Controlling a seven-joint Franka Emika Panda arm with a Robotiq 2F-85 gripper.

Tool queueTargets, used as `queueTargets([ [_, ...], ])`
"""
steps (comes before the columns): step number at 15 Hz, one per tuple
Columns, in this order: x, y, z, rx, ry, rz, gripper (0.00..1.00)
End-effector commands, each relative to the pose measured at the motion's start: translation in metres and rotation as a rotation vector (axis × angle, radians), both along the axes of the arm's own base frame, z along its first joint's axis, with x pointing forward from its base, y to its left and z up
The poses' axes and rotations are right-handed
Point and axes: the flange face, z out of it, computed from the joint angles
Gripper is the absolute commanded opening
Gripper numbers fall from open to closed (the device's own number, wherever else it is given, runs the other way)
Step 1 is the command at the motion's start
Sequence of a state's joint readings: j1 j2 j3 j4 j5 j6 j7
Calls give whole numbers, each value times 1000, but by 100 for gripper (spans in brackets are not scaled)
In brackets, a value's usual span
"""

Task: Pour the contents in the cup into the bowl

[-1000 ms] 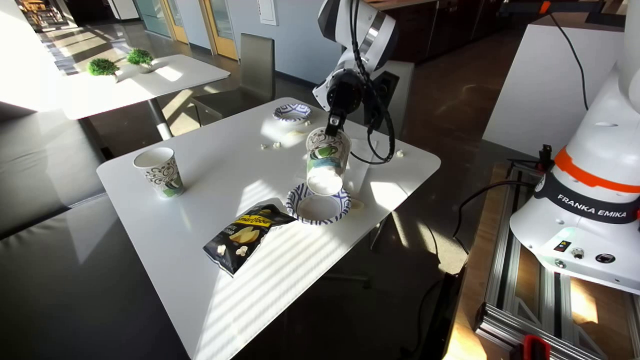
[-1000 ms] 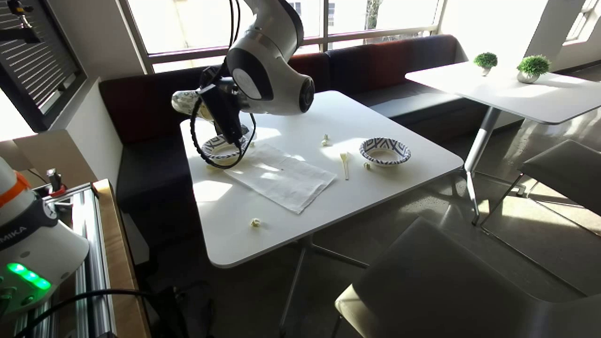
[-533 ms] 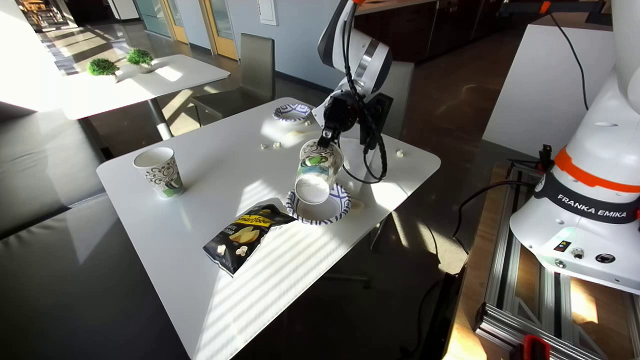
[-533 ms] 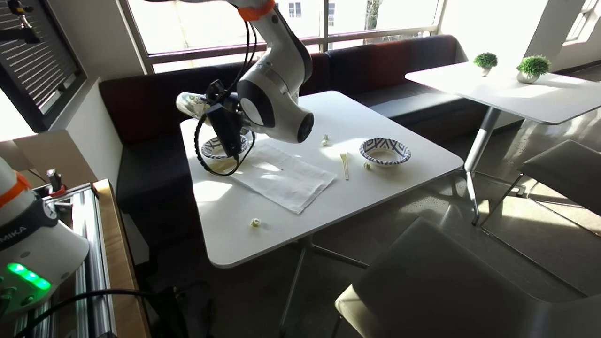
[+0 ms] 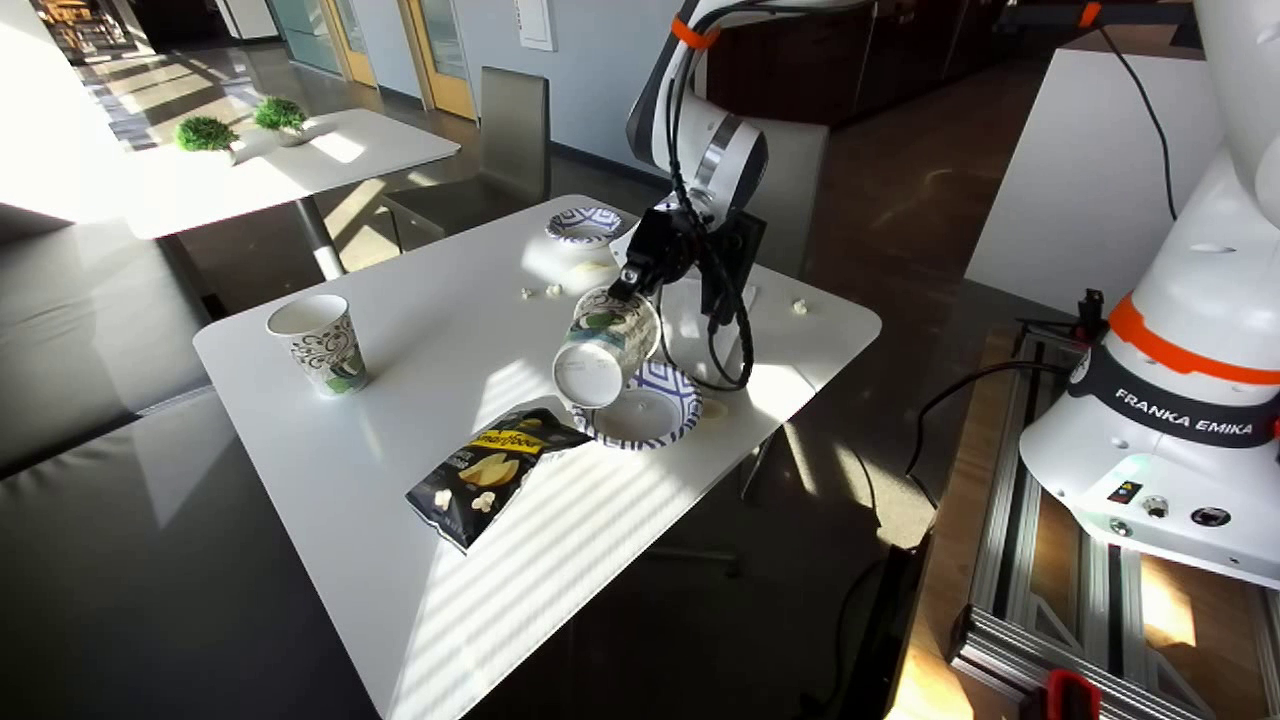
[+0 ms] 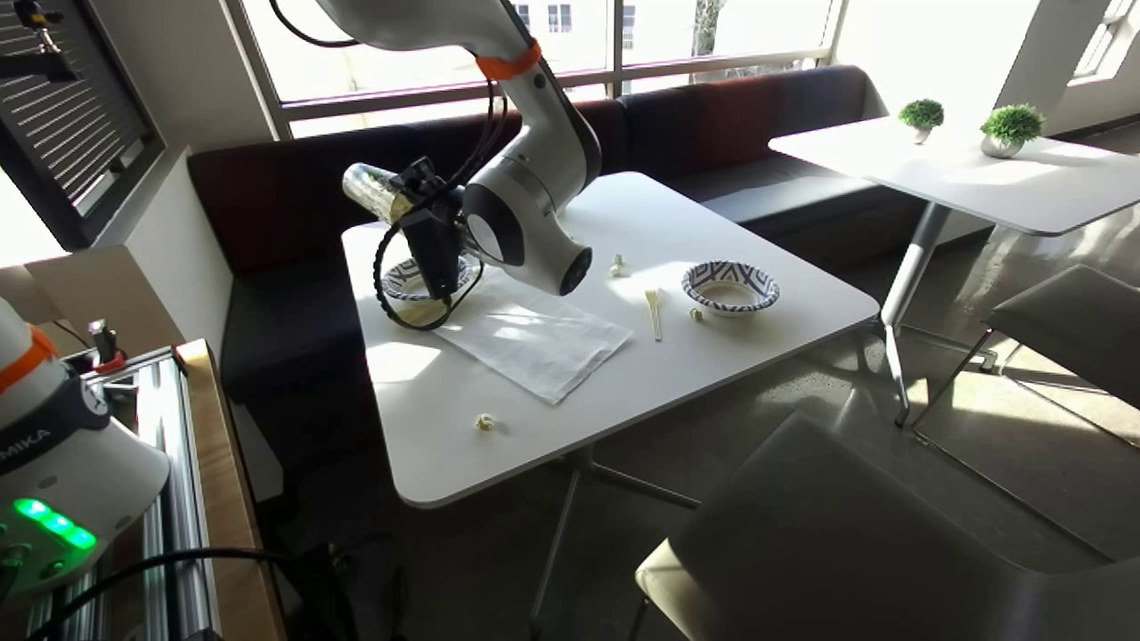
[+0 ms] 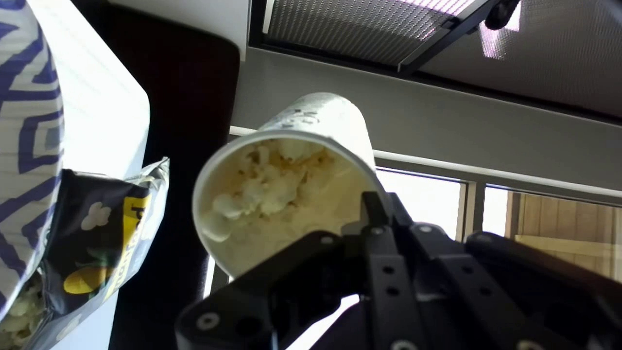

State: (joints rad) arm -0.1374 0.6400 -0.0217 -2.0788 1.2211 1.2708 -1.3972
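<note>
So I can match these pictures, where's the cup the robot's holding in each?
In an exterior view: cup near the centre, tilted.
In an exterior view: cup upper left, partly hidden.
Wrist view: cup around the middle, popcorn inside.
Shared landmark: the blue-patterned bowl nearest the cup, lower down in both exterior views, at the wrist view's left edge.

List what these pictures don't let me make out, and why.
- Inside of the held paper cup, in an exterior view: its base faces the camera.
- Part of its rim, wrist view: hidden by the claw.
- Blue-and-white paper bowl, wrist view: cut off by the left edge.
- Bottom of the upright paper cup, in an exterior view: hidden by its near wall.
- Smartfood bag, wrist view: cut off by the bottom edge.
</note>
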Motion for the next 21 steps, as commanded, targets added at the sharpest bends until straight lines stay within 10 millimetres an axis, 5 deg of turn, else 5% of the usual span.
queueTargets([
  [1,4,2,-12,88,34,-22,1],
  [21,-2,8,-15,244,105,16,1],
])
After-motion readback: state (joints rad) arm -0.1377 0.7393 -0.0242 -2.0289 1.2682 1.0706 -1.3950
